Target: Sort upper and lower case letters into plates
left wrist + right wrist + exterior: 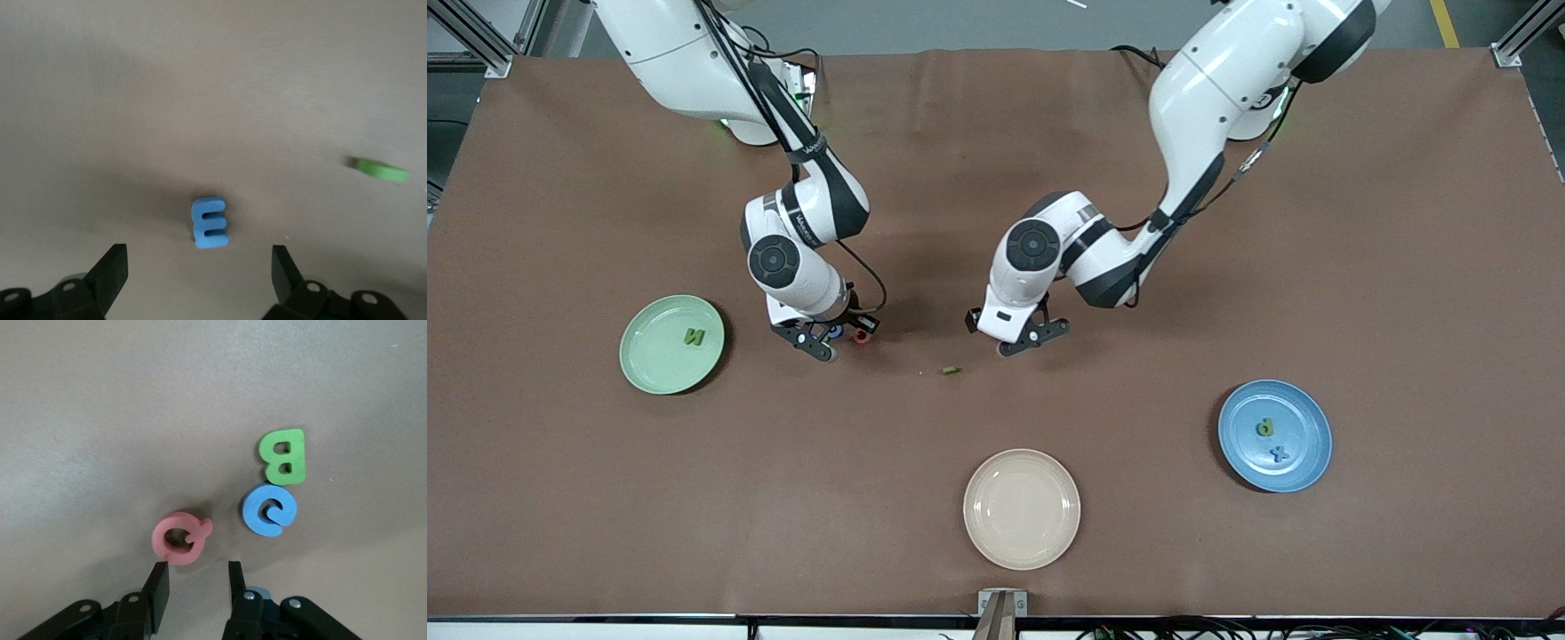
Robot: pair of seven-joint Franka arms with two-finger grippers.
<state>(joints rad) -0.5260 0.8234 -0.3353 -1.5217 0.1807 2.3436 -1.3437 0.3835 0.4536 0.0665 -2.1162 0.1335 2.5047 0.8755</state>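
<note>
Three letters are already sitting in plates: a green N [694, 337] in the mint plate [642, 366] toward the right arm's end of the table, a green p [1264, 428] and a blue x [1280, 455] in the blue plate [1303, 462] toward the left arm's end. The cream plate [1021, 508], nearest the front camera, is holding nothing.

The right gripper [197, 577] is hanging low over the table's middle, fingers narrowed to a small gap and holding nothing. The red Q [180, 537] is lying flat just ahead of its fingertips, slightly off their centreline, with a blue e [269, 510] and a green B [285, 457] touching each other beside it.

The left gripper [199, 263] is spread wide and empty, low over the table, with the blue E [211, 222] lying almost centred between its fingers, its long axis running along the reach. A green letter [951, 370] is lying between the two grippers, seen edge-on, so its shape is unreadable. In the front view the grippers are hiding most of the letters under them.
</note>
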